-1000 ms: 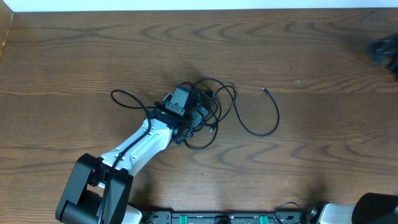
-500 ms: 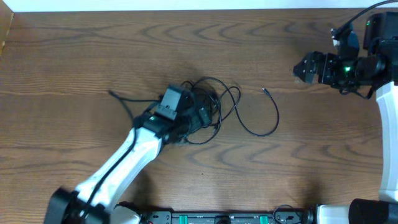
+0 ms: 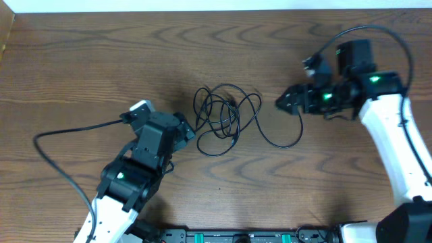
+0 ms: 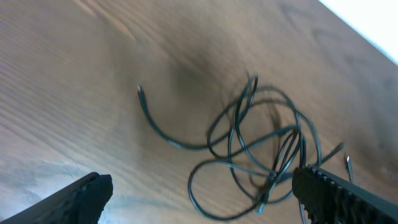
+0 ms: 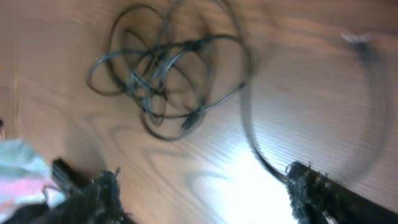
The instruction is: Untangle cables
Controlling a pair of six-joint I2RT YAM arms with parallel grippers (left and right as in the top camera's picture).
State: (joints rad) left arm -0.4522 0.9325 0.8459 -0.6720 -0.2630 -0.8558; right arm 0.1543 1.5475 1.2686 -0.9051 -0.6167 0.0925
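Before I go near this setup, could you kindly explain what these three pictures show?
It is two robot arms at a wooden table. One picture looks down from above; the other two come from cameras on each wrist, so the dark shapes at their lower corners are that arm's own fingers. In the middle lies a tangle of thin black cables, with one loose strand curving rightward. The left gripper sits beside the tangle, jaws open. The right gripper hovers at the strand's far end, jaws apart. Neither visibly holds anything.
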